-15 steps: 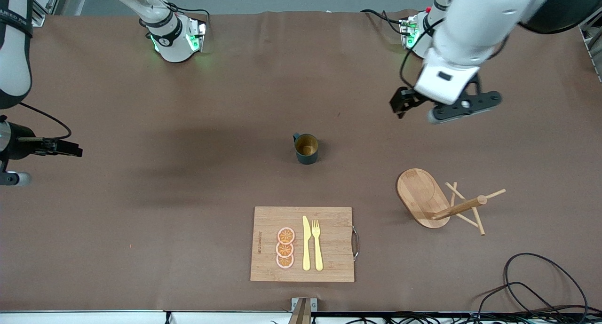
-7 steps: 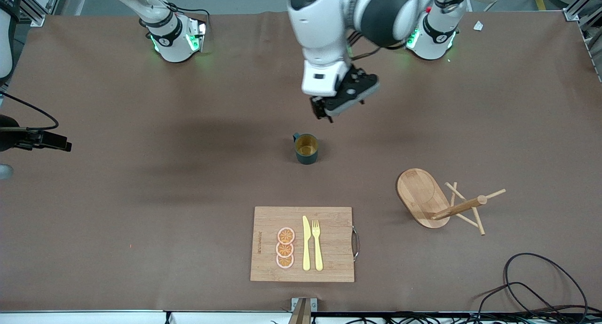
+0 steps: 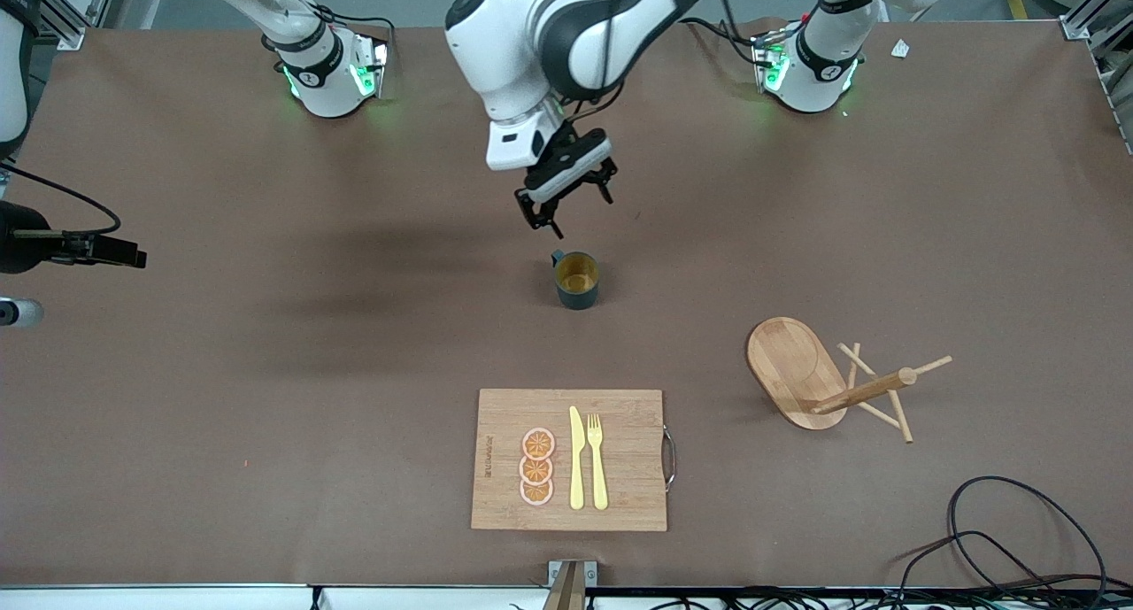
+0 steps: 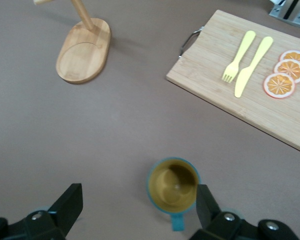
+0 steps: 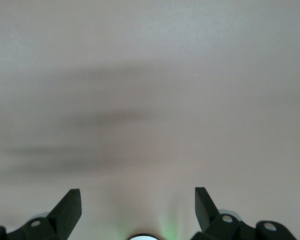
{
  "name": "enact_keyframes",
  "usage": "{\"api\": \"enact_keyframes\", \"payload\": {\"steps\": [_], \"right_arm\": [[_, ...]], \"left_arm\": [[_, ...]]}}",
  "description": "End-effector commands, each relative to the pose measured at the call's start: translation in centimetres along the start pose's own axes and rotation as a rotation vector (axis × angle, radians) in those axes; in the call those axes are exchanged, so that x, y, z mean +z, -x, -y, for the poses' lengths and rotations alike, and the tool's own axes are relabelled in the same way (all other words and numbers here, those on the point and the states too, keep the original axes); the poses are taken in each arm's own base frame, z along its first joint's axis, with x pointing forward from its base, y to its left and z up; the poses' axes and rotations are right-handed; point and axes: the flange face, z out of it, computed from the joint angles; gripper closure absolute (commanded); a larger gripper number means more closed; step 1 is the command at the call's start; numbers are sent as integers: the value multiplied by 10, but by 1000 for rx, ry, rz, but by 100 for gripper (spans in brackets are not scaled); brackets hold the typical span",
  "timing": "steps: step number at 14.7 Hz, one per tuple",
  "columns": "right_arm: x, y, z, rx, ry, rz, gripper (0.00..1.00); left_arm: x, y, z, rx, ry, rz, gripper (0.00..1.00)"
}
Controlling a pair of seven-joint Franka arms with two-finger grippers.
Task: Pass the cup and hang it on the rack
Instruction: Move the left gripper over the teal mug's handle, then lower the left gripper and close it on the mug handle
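Progress: nothing grasped. My left claw [image 3: 566, 208], jaws spread, hovers over the bench beside the dark teal cylindrical cup [image 3: 577, 280]; light wooden peg rack [image 3: 828, 382] bare; my right claw [image 5: 138, 212], open, waits.

The cup [image 3: 576, 280] is showing dark teal outside, yellowish-tan inside. The rack [image 3: 828, 380] and cutting board [image 3: 620, 415] are showing light wood grain. The knife [image 3: 576, 458] and fork [image 3: 597, 459] are showing pale yellow; the three slices [image 3: 536, 467] orange. The table [image 3: 265, 371] is showing brown.
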Motion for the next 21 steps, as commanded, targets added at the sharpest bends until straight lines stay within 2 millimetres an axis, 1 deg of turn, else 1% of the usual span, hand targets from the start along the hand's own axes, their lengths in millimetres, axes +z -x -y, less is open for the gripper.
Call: {"api": "enact_keyframes", "payload": {"steps": [1, 2, 4, 6, 9, 10, 11, 13, 14, 15, 19, 21], "right_arm": [[-10, 35, 4, 11, -9, -47, 0], [-13, 42, 7, 7, -8, -61, 0], [-19, 51, 16, 9, -2, -73, 0], [-24, 56, 14, 15, -4, -81, 0], [-30, 63, 13, 53, -7, -85, 0], [-31, 66, 14, 62, -7, -88, 0], [-32, 71, 14, 62, -10, -90, 0], [-39, 85, 14, 60, -18, -114, 0], [-44, 90, 15, 59, -19, -122, 0], [-47, 93, 15, 56, -19, -126, 0], [-61, 105, 15, 54, -21, -152, 0], [-63, 108, 14, 50, -21, -157, 0]], "left_arm": [[38, 62, -28, -30, 12, -118, 0], [49, 80, -32, -40, 35, -134, 0], [69, 104, -40, -59, 77, -160, 0], [81, 123, -45, -92, 103, -172, 0], [107, 141, -45, -94, 87, -190, 0], [120, 143, -45, -89, 74, -205, 0], [124, 148, -45, -84, 77, -220, 0], [135, 155, -44, -74, 69, -226, 0], [139, 157, -44, -70, 69, -226, 0], [146, 157, -44, -69, 62, -231, 0], [159, 162, -43, -57, 56, -242, 1], [163, 164, -43, -51, 54, -248, 3]]}}
